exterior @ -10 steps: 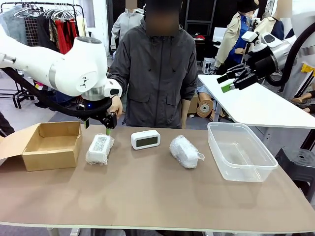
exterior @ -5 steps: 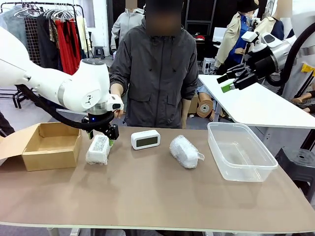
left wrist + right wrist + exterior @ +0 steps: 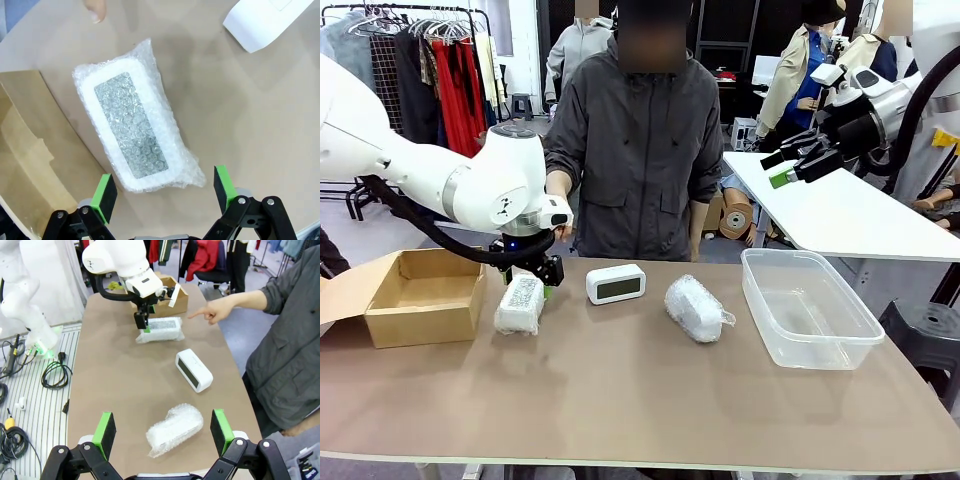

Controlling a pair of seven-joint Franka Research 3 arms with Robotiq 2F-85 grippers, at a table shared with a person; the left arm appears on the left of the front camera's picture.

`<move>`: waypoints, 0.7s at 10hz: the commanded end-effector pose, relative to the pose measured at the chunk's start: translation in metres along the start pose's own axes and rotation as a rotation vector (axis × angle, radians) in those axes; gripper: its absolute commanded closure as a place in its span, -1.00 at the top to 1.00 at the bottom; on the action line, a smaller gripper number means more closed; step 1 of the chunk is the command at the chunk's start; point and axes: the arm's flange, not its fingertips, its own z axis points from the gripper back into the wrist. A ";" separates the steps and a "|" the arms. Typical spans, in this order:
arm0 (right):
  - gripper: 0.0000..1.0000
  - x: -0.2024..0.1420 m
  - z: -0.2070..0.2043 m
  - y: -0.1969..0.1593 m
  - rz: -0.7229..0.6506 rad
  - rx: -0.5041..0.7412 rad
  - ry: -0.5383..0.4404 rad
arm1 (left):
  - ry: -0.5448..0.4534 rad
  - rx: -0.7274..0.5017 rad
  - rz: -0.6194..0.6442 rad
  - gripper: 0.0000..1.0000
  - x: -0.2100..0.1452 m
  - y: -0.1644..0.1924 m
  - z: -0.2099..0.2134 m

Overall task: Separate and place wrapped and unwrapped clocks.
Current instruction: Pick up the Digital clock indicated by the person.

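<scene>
Left gripper (image 3: 546, 283), jaws apart, straddles one end of a bubble-wrapped clock (image 3: 520, 305) at centre left of the front view, just right of a cardboard box (image 3: 420, 300). Further right on the tabletop (image 3: 620, 400) lie a bare white clock (image 3: 616, 284), a second wrapped clock (image 3: 695, 308) and a clear tub (image 3: 810, 310). Right gripper (image 3: 785, 172), also spread open, hangs at upper right, high above the tabletop.

Bright, even light, sharp focus; soft shadows on the table (image 3: 620, 400); wrapped clock (image 3: 132, 132) glints; my wrist views warp.
</scene>
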 end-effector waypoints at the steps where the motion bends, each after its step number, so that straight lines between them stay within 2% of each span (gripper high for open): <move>1: 1.00 0.001 0.001 0.000 0.002 0.002 -0.001 | 0.002 0.000 0.003 1.00 0.000 0.002 -0.002; 2: 1.00 0.001 0.001 0.000 0.002 0.002 -0.001 | -0.029 -0.048 0.078 1.00 0.005 0.013 -0.001; 3: 1.00 0.001 0.001 0.000 0.002 0.002 -0.001 | -0.050 -0.044 0.128 1.00 0.010 0.022 -0.003; 5: 1.00 0.001 0.001 0.000 0.002 0.002 -0.001 | -0.037 -0.051 0.206 1.00 0.017 0.028 -0.012; 7: 1.00 0.001 0.001 0.000 0.002 0.002 -0.001 | -0.027 -0.032 0.228 1.00 0.027 0.034 -0.021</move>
